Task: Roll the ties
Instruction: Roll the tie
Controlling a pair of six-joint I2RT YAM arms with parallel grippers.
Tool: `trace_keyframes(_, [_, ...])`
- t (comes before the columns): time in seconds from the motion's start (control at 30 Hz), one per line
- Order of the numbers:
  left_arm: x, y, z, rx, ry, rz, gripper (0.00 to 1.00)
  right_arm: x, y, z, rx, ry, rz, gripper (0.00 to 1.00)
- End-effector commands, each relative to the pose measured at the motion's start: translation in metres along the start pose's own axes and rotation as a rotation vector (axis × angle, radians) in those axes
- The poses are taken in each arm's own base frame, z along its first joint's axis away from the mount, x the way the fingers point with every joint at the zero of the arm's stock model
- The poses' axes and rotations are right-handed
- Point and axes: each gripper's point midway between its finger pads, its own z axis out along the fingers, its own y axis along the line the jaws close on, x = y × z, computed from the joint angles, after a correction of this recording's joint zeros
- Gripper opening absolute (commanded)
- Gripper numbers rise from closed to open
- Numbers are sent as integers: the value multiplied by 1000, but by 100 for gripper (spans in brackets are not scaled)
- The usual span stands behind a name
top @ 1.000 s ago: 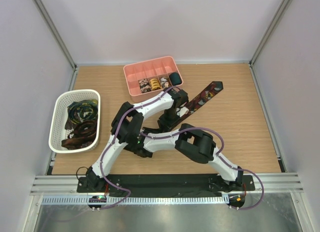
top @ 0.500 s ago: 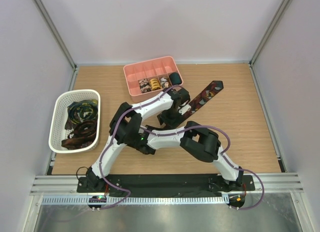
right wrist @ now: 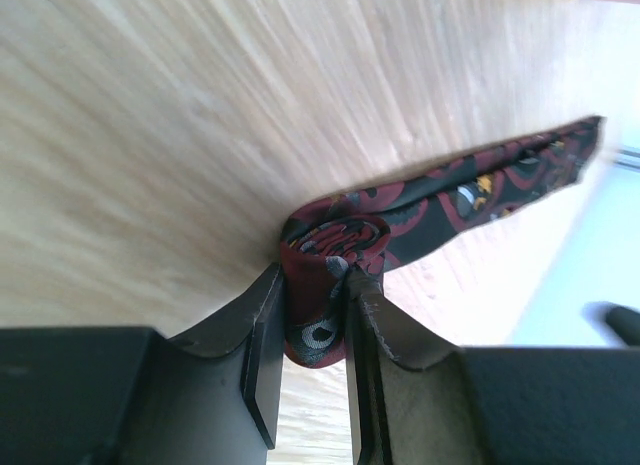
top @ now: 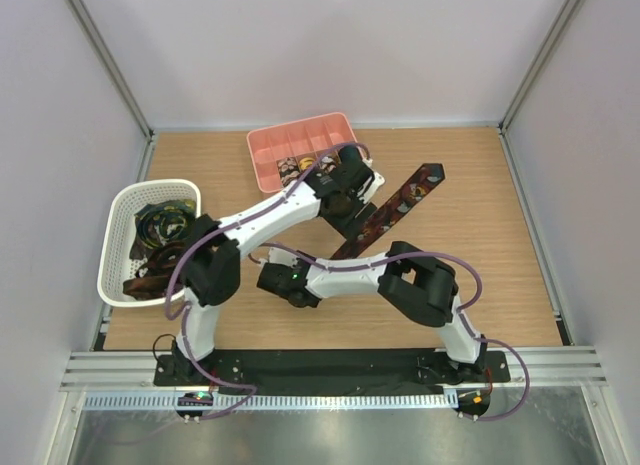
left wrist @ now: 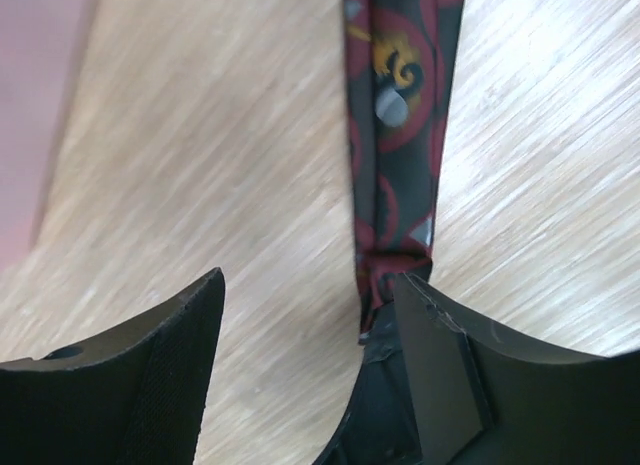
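Against a second ago, we see the left arm reaching further toward the upper middle of the frame. Its elbow has swung out to the left, near the white basket (top: 150, 185), and its wrist now covers the right end of the pink tray (top: 290, 145). The left gripper (left wrist: 305, 285) has opened: its jaws stand wide with only bare tabletop (top: 480, 255) between them, and the tie (top: 405, 197) meets the finger at the right of the wrist view. The right arm has pushed its elbow rightward, and its forearm lies across the middle of the frame, pointing left. The right gripper (right wrist: 314, 281) pinches the small rolled start of the tie between narrow jaws. In the overhead view the tie stretches flat and diagonal toward the upper right, its pointed end apart from the tray. We count several rolled ties (top: 292, 167) in the tray, while loose ties (top: 165, 247) lie in the basket.
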Motion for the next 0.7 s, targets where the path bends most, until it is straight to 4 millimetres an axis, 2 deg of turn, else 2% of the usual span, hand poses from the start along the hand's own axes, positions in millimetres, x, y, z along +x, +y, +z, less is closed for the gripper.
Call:
trace_keyframes(0.0, [-40, 22, -44, -81, -243, -71, 70, -13, 23, -13, -211, -63, 141, 5])
trace_keyframes(0.03, [-47, 27, -62, -88, -299, -91, 70, -14, 21, -14, -227, -70, 155, 5])
trace_keyframes(0.07, [-45, 32, -62, -103, -319, -120, 71, -14, 22, -18, -272, -82, 169, 5])
trace_keyframes(0.13, [-46, 41, -75, -135, -370, -153, 71, -20, 19, -22, -312, -116, 200, 5])
trace_keyframes(0.17, [-56, 50, -96, -168, -453, -187, 73, -19, 14, -24, -336, -122, 226, 5])
trace_keyframes(0.2, [-44, 56, -91, -191, -446, -208, 75, -21, 18, -26, -392, -134, 242, 5])
trace_keyframes(0.23, [-43, 63, -97, -217, -474, -238, 76, -22, 19, -27, -420, -142, 256, 4])
trace_keyframes(0.27, [-51, 71, -118, -230, -553, -273, 78, -17, 15, -24, -437, -135, 271, 4])
trace_keyframes(0.3, [-37, 82, -111, -255, -545, -329, 80, -23, 16, -31, -492, -167, 298, 4])
trace_keyframes(0.33, [-41, 89, -120, -263, -601, -371, 85, -23, 14, -32, -515, -179, 310, 4])
trace_keyframes(0.37, [-37, 97, -123, -270, -624, -415, 96, -17, 16, -31, -535, -177, 316, 4])
trace_keyframes(0.4, [-37, 100, -139, -247, -678, -471, 99, -22, 13, -35, -582, -207, 345, 5])
trace_keyframes(0.43, [-28, 113, -135, -256, -695, -518, 100, -22, 12, -36, -601, -215, 358, 4])
trace_keyframes(0.47, [-25, 118, -139, -257, -722, -552, 100, -20, 15, -34, -629, -220, 368, 5])
trace_keyframes(0.5, [-24, 124, -157, -257, -781, -627, 100, -20, 10, -33, -648, -227, 391, 5])
trace_keyframes(0.53, [-12, 136, -151, -277, -794, -673, 100, -16, 15, -34, -694, -223, 394, 5])
trace_keyframes(0.57, [-9, 139, -157, -277, -826, -703, 100, -19, 15, -35, -714, -240, 412, 5])
trace_keyframes(0.6, [-8, 148, -176, -286, -912, -779, 100, -18, 14, -34, -740, -242, 428, 5])
trace_keyframes(0.67, [20, 158, -170, -343, -928, -888, 100, -19, 18, -36, -806, -255, 463, 4])
